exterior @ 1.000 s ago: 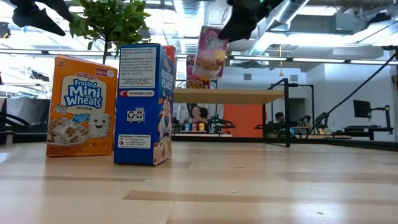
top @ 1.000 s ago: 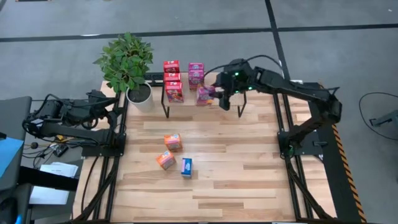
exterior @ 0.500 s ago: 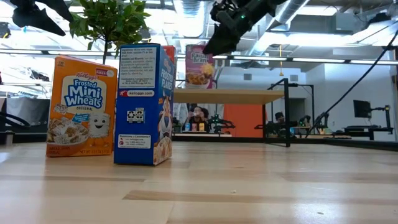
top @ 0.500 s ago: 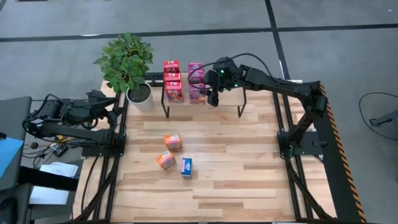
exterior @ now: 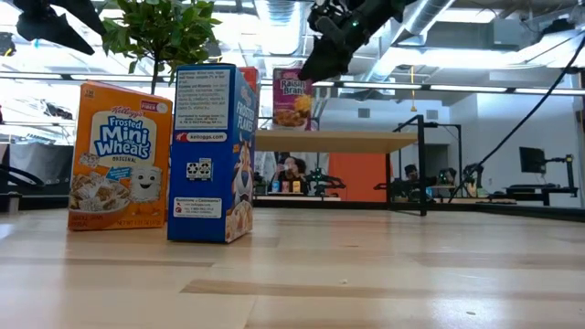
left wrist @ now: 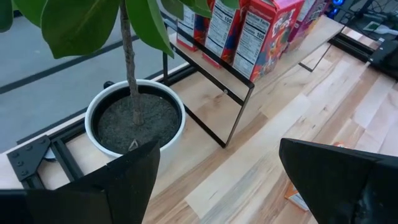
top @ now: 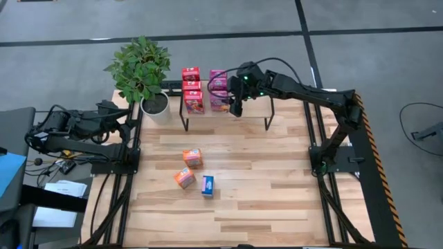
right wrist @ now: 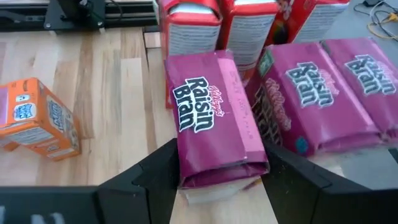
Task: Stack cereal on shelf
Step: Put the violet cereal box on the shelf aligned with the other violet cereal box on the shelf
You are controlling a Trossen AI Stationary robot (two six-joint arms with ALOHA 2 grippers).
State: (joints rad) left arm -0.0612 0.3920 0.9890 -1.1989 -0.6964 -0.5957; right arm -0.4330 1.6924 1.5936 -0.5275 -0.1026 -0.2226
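The right tool [top: 237,104] is over the shelf [top: 252,104], its two fingers clasped on the sides of a magenta Raisin Bran box [right wrist: 214,121] that stands at the near end of the magenta row [top: 219,81], beside the red boxes [top: 192,86] that fill the shelf's end toward the potted plant [top: 142,69]. From the low view the box [exterior: 292,97] looks upright on the shelf top or just above it; whether its base is fully seated cannot be told. The main hazard, as I judge it, lies in the letting go: if the fingers part while the box hangs a little above the board or leans, it could tip toward the shelf's front edge and fall to the surface [top: 277,180] below. A second risk is in the pulling away: the fingers sit close against the neighbouring magenta boxes [right wrist: 323,93], and a sideways drag could nudge them or topple the row like dominoes. The box also seems set near the board's front edge, so a small push outward might carry it over. Away from the shelf, out on the surface, two orange boxes [top: 193,158] and a blue box [top: 208,185] wait, so later trips must not clip the finished rows. The left tool [top: 123,119] is parked beside the potted plant, on the side away from the shelf, fingers spread wide and holding nothing
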